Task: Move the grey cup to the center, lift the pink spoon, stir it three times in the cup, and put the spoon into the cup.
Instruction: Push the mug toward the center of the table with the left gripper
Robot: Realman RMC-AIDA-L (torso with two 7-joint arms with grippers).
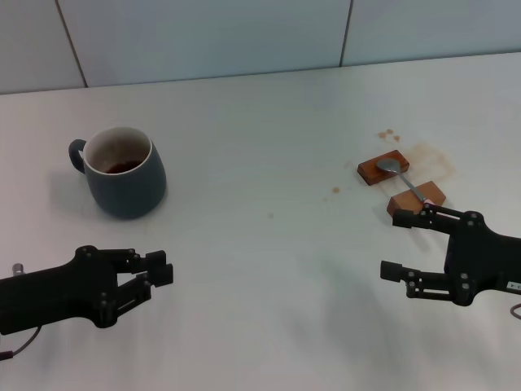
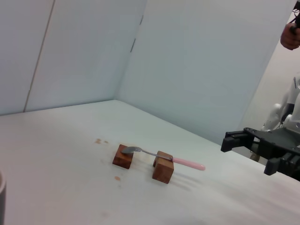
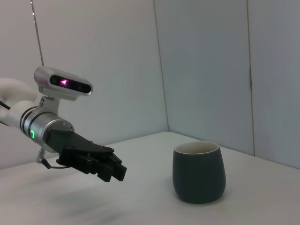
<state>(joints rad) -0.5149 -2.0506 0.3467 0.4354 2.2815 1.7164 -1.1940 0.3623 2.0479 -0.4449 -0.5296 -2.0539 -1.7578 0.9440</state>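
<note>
A white table (image 1: 269, 269) fills the scene, backed by a pale panelled wall (image 1: 203, 37) at the far edge.

The left gripper (image 1: 151, 281) hangs low over the near left part of the table, holding nothing. Its black fingers (image 1: 159, 267) sit close to each other, with only a narrow gap between them. The right wrist view shows it from the side, well apart from the cup.

The right gripper (image 1: 399, 244) hangs over the near right part of the table, also holding nothing. Its two fingers are spread wide: one reaches toward the nearer wooden block, the other points left, closer to the robot.

The grey cup (image 1: 124, 173) stands upright on the far left of the table, beyond the left gripper and apart from it. Its loop handle (image 1: 76, 152) points left. The inside is whitish, with brown liquid at the bottom.

Two wooden blocks stand on the right side: a far block (image 1: 381, 168) and a near block (image 1: 417, 199), just beside each other.

The pink spoon (image 2: 159, 155) lies across both blocks like a bridge. Its metal bowl rests on the far block, and its pale pink handle sticks out past the near block toward the right gripper.

Small brown stains (image 1: 389, 135) dot the table around the blocks.
</note>
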